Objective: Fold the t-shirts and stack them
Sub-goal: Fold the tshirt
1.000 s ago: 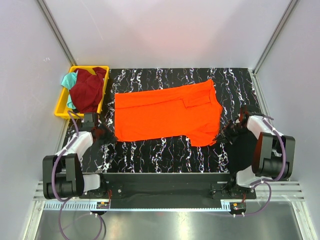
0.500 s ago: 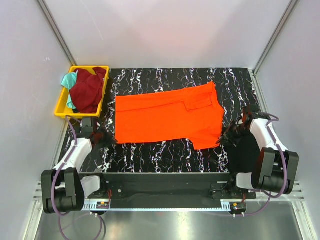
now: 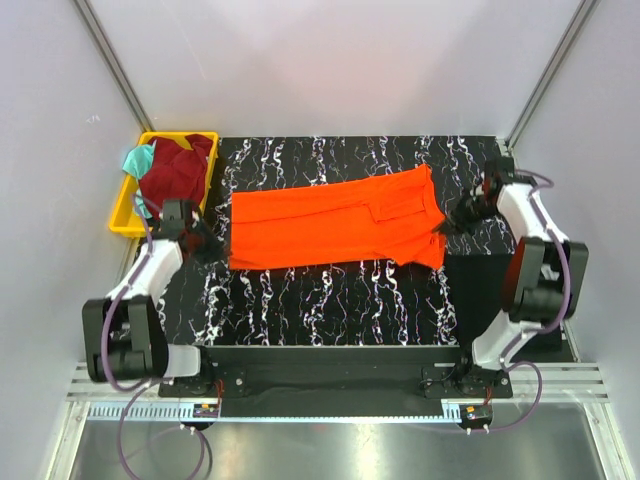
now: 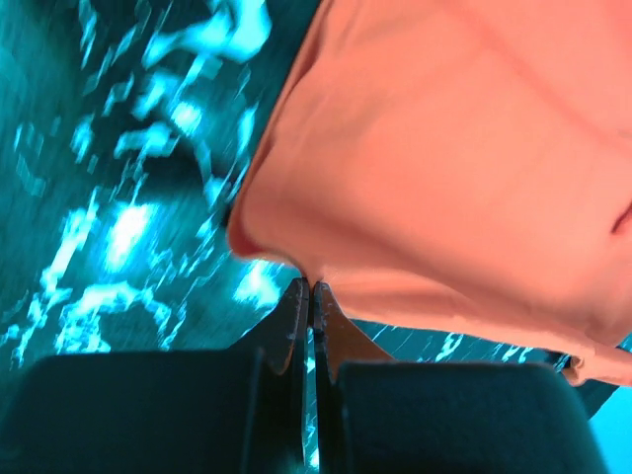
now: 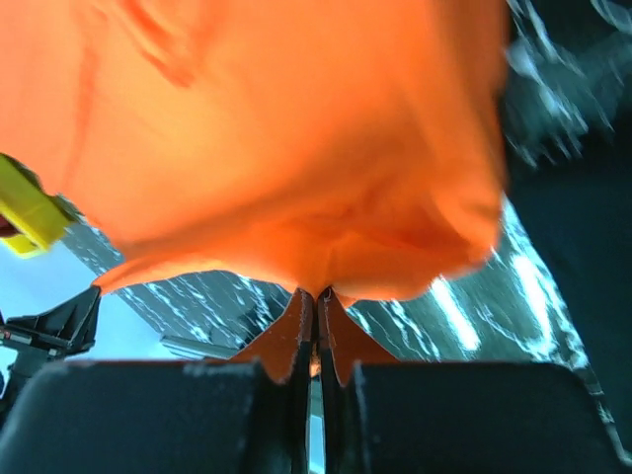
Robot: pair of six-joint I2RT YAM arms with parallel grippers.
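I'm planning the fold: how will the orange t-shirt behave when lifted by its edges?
Probably floppy: in the left wrist view the orange t-shirt drapes and curls from the shut left gripper. Likely light, since the right gripper holds it by a thin pinch. It would probably sag between them.

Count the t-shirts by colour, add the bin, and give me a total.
Bright orange cloth t-shirt, spread on the table: 1
Dark maroon cloth t-shirt, in the bin: 1
Teal cloth t-shirt, in the bin, mostly hidden: 1
Yellow plastic bin: 1
Total: 4
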